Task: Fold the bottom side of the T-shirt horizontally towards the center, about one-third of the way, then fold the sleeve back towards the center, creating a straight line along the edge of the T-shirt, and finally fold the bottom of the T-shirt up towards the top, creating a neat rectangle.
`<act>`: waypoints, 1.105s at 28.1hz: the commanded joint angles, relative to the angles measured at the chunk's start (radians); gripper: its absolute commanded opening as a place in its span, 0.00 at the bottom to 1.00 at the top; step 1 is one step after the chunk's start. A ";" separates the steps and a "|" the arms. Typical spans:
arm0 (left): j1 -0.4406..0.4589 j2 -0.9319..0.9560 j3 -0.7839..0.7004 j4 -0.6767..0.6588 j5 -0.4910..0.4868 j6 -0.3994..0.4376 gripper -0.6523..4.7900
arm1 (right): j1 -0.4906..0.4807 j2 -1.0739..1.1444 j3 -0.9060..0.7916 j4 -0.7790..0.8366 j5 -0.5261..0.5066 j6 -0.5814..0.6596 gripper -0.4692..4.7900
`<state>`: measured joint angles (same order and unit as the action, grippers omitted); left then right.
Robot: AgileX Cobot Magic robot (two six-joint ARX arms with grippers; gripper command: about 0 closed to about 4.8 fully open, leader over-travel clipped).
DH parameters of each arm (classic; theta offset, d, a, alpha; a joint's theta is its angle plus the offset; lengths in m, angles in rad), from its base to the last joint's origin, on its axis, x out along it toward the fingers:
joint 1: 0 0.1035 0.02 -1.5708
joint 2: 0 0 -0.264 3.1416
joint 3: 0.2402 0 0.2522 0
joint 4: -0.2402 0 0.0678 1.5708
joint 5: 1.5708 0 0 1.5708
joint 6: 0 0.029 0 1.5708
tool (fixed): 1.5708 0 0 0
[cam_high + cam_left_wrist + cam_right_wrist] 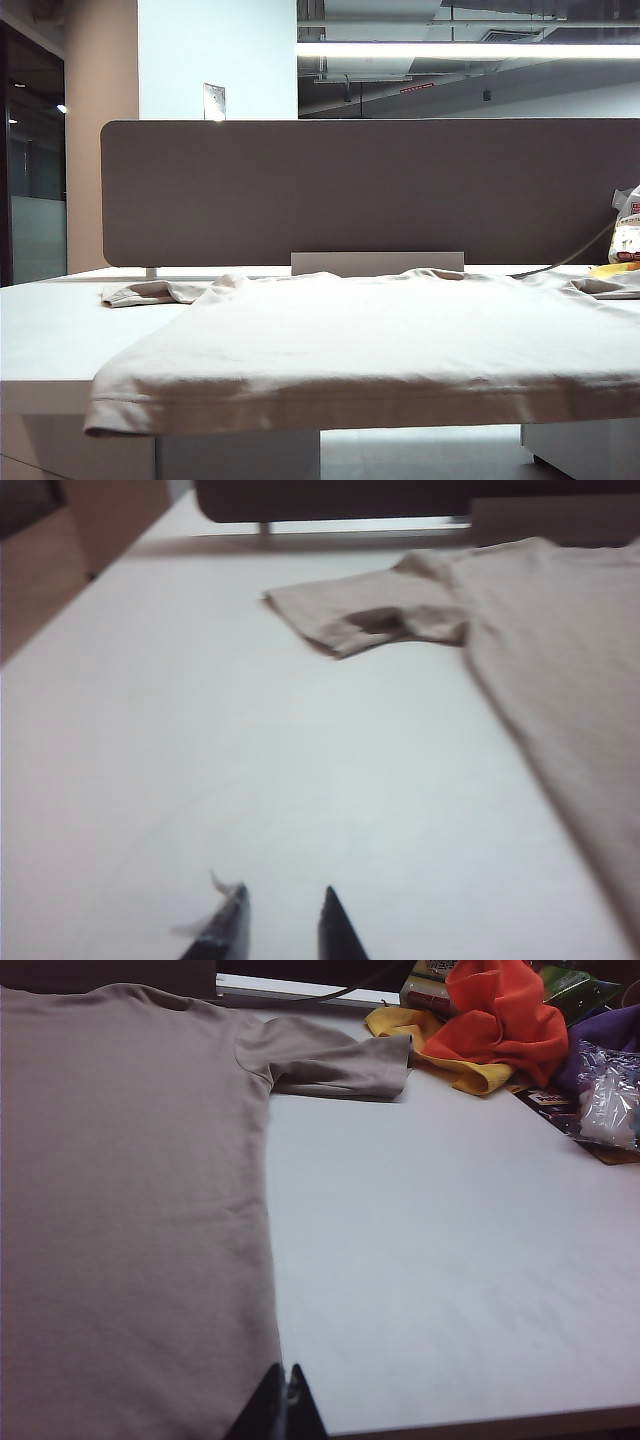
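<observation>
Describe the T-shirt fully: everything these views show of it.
The T-shirt is plain beige, soft cotton-looking cloth, without print. It lies flat and unfolded on the white table, both short sleeves spread sideways, collar toward the grey partition. The bottom of the T-shirt, a stitched band, droops over the near table edge. The left gripper, slightly open, hangs over bare table beside it; the right gripper, shut, hangs at its side edge. Neither holds it.

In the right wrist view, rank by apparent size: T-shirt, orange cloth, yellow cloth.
1. T-shirt, by far.
2. Orange cloth.
3. Yellow cloth, partly hidden under the orange one, so its true size is unsure.
</observation>
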<state>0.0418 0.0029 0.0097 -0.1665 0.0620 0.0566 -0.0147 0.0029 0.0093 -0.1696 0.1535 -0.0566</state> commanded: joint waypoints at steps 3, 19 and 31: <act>-0.001 0.000 -0.003 0.016 0.075 -0.077 0.29 | 0.000 0.000 -0.004 0.019 -0.022 0.005 0.09; -0.001 0.000 -0.003 0.064 0.134 -0.281 0.29 | 0.001 0.000 -0.004 0.280 -0.335 0.113 0.09; -0.001 0.000 -0.003 0.041 0.141 -0.271 0.29 | 0.001 0.000 -0.004 0.276 -0.426 0.113 0.09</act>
<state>0.0418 0.0032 0.0074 -0.1249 0.1986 -0.2180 -0.0147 0.0029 0.0093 0.0914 -0.2665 0.0528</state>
